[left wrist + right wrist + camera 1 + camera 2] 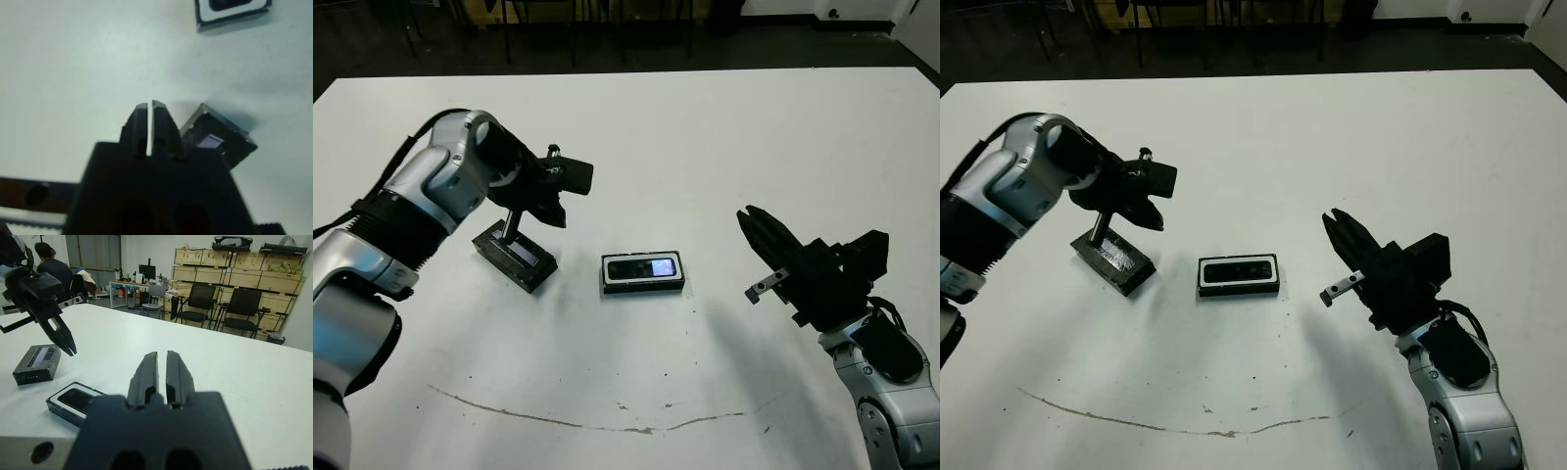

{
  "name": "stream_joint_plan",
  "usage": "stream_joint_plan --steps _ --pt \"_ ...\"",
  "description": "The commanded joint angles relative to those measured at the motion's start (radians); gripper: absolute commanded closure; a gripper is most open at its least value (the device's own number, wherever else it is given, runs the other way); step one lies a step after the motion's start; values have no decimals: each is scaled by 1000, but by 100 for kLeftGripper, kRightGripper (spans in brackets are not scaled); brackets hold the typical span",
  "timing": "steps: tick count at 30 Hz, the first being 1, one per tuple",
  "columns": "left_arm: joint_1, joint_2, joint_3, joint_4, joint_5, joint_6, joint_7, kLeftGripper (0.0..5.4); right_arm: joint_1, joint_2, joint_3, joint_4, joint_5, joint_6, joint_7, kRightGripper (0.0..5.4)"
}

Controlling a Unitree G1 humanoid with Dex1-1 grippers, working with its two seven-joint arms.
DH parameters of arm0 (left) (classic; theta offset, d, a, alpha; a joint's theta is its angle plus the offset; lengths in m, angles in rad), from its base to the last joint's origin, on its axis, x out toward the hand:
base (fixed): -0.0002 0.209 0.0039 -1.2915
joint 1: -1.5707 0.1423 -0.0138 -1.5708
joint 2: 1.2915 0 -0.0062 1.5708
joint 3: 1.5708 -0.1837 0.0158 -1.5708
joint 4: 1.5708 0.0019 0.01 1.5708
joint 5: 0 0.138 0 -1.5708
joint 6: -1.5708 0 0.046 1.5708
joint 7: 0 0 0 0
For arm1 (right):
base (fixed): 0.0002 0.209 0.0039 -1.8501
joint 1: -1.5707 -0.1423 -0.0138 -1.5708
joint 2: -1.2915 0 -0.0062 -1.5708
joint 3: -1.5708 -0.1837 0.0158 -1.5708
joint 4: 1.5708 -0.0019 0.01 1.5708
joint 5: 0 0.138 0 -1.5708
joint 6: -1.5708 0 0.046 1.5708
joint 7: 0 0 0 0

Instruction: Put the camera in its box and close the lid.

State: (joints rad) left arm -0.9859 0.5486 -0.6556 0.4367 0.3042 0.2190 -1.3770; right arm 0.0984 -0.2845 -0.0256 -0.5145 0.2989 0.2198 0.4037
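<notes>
On the white table [724, 147], which fills most of the head views, a thin dark curved mark [587, 423] runs across the near part of the surface. Behind the far edge, the right wrist view shows a room with black chairs [217, 303], wooden crates [234, 276] along the wall and a seated person [53, 268] with the back turned.

The left arm [421, 196] comes in from the left side, silver and black, bent at the elbow. The left gripper [551, 212] hangs just above the lid, and its two black fingers are pressed together with only a thin slit between them; they pinch nothing. The right gripper [762, 238] is on the right side of the table, well apart from the box, pointing toward the middle. Its fingers are also close together with a narrow gap, and they hold nothing.

The lid [514, 254] lies flat on the table to the left of the box, turned at an angle, with a glossy greyish strip on its top. It is near the box but not touching it.

The box [643, 273] sits near the middle of the table, open, its white lining showing as a border. The camera [644, 266] lies flat inside the box, and its small bluish-white screen is lit.
</notes>
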Motion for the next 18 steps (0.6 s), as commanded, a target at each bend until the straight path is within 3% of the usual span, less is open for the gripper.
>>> stream_joint_plan --steps 1,15,18 --pt "23 -9 -19 19 36 -9 -11 540 9 -12 -3 5 2 19 -1 539" --pt "61 -84 -71 91 101 139 -48 540 11 -9 4 29 0 0 7 539" --pt "70 -75 -78 84 115 120 -48 540 12 -8 7 34 -4 -10 9 539"
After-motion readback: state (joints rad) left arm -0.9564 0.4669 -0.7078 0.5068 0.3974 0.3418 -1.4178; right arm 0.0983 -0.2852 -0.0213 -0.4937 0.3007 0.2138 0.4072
